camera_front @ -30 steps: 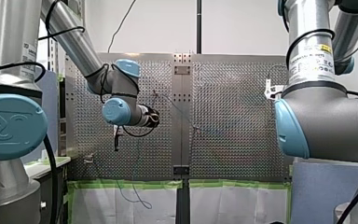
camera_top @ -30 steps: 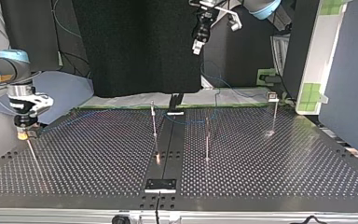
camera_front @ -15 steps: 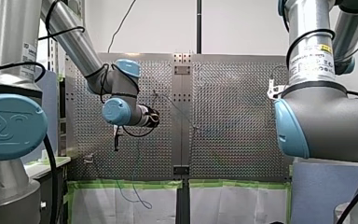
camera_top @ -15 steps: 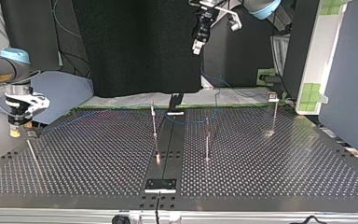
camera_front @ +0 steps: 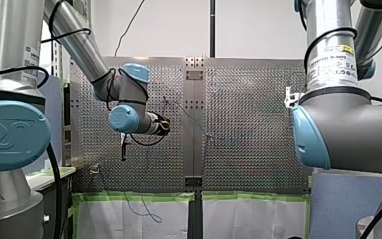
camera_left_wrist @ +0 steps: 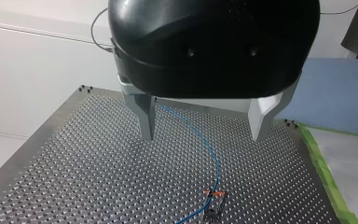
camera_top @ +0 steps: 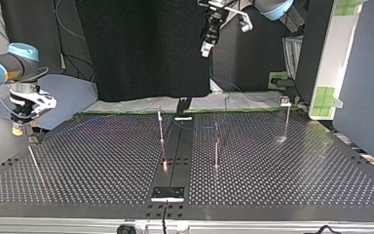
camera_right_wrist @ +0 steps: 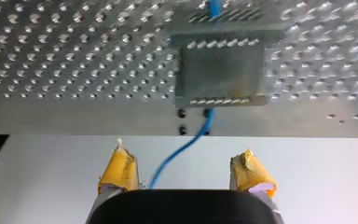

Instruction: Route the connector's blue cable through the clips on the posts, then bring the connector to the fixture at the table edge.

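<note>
Ahead of my spread right gripper, the blue cable runs straight toward it; my left gripper gapes too.

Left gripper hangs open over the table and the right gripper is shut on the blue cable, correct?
No. The right wrist view shows my right gripper open: its yellow pads stand apart, the blue cable running between them ungripped. My left gripper is open, as stated.
</note>
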